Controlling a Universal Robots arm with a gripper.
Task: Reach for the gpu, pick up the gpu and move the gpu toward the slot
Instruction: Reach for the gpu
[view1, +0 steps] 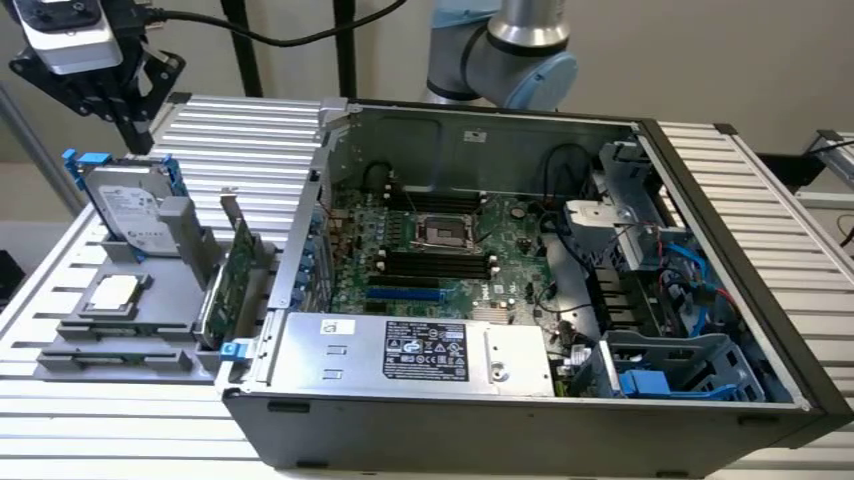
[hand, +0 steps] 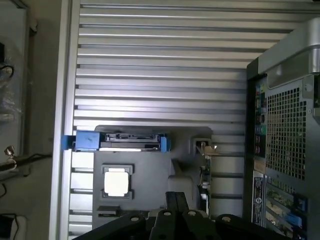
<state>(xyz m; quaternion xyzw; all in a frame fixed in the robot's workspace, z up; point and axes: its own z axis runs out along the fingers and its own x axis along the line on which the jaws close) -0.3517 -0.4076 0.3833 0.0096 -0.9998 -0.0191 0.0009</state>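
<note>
High at the exterior view's far left, above the slatted metal table (view1: 240, 130) (hand: 160, 60), the claw (view1: 136, 140) (hand: 176, 199) hangs with its dark fingers drawn together, tips pointing down and nothing held between them. It is over the far end of a grey holder (view1: 80, 352) (hand: 150, 167) that lies on the table to the left of the open computer case (view1: 747, 330) (hand: 290, 100). The card (view1: 243, 265) (hand: 205, 172) stands on its edge at the right side of that holder, just beside the outer wall of the case, its green board facing sideways and its silver end bracket rising at the far end; the claw is well apart from it. In the wrist view the card shows as a thin dark strip. A silver hard drive (view1: 134, 210) (hand: 120, 142) in a blue frame leans at the holder's far left, nearly beneath the claw, and a small square chip (view1: 114, 291) (hand: 117, 182) lies flat nearer the front. Inside the case the green motherboard (view1: 427, 250) lies exposed, with a silver power supply (view1: 414, 350) along the near wall.
</note>
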